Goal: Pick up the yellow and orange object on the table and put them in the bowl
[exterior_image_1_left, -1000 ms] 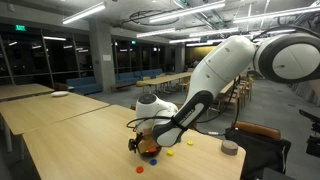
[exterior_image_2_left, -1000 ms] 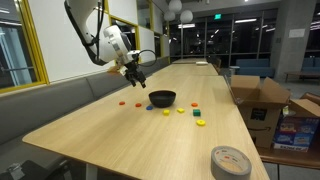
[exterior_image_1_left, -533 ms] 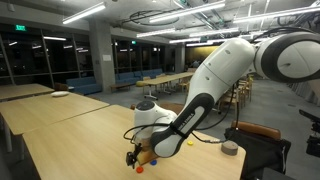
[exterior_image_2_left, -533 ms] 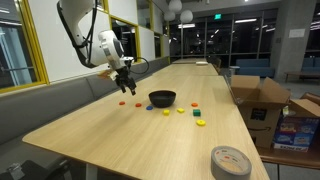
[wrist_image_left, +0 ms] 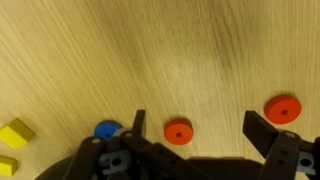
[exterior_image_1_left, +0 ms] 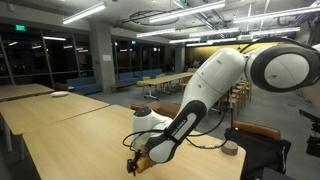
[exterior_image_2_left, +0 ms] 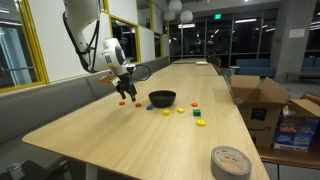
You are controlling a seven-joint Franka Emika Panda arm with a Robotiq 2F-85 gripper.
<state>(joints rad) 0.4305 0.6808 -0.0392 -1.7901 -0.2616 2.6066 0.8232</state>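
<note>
A small, shallow black bowl [exterior_image_2_left: 162,98] stands upright on the wooden table [exterior_image_2_left: 110,135], roughly midway between its long edges. Two flat, round orange discs [wrist_image_left: 178,131] lie face up on the bare wood, apart from each other, between the bowl and one long edge. Small yellow pieces [exterior_image_2_left: 166,112] lie near the bowl, one further towards the opposite long edge.

On the table [exterior_image_2_left: 100,140], a disc [wrist_image_left: 178,131] lies between the jaws, with the bowl [exterior_image_2_left: 162,98] near the gripper [exterior_image_2_left: 124,96]. A roll [exterior_image_2_left: 231,161] lies well apart, at the near edge.
</note>
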